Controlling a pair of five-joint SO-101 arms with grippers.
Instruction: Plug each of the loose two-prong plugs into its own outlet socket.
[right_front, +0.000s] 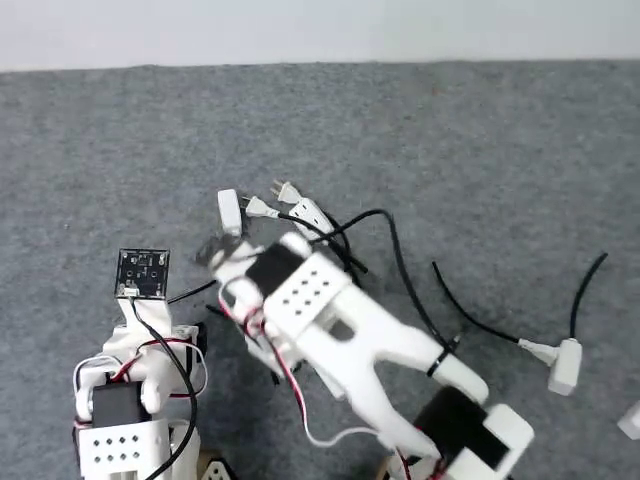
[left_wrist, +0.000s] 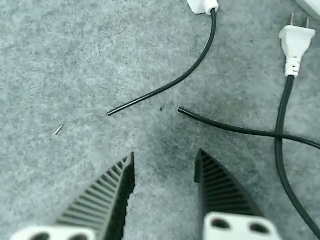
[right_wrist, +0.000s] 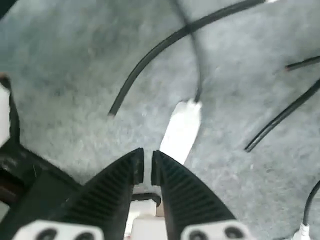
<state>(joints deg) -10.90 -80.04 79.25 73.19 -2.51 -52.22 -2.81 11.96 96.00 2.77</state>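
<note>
The left gripper (left_wrist: 165, 155) is hovering with its ribbed black fingers spread, well apart from a white two-prong plug on black cord (left_wrist: 295, 40). The right gripper (right_wrist: 147, 152), fingers nearly pressed together, is pointing along a white oblong plastic connector (right_wrist: 181, 129) lying just beyond its tips, possibly touching.

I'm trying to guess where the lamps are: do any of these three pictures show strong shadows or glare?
High view: soft, even light over the grey carpet, with at most a faint shadow close to the white arm and no glare. Left wrist view: the black cables cast hardly any shadow. Right wrist view: the white connector gleams brightest, with no hard shadows around it.
</note>
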